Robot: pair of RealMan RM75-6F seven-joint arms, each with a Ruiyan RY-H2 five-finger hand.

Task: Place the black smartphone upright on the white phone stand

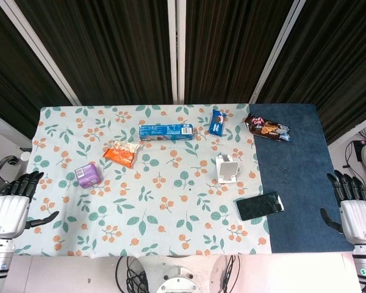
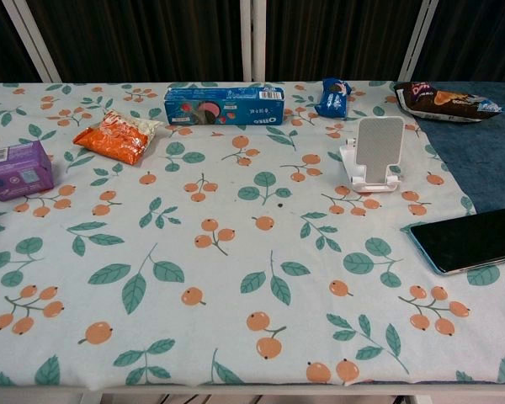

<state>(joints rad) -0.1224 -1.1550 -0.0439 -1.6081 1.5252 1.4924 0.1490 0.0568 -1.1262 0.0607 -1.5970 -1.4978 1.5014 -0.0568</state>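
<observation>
The black smartphone [image 1: 260, 206] [image 2: 473, 239] lies flat, screen up, on the right part of the table where the floral cloth meets the blue one. The white phone stand [image 1: 227, 169] [image 2: 375, 152] sits upright and bare a little behind and to the left of the phone. My left hand [image 1: 12, 204] hovers off the table's left edge with fingers spread and nothing in it. My right hand [image 1: 355, 209] hangs beyond the right edge, fingers apart, holding nothing. Neither hand shows in the chest view.
A purple box [image 1: 88, 174] [image 2: 17, 169] and an orange snack bag [image 1: 121, 153] [image 2: 117, 136] lie at the left. At the back are a long blue Oreo box [image 1: 166, 131] [image 2: 224, 104], a small blue packet [image 1: 218, 122] [image 2: 332, 97] and a dark cookie bag [image 1: 266, 127] [image 2: 444, 99].
</observation>
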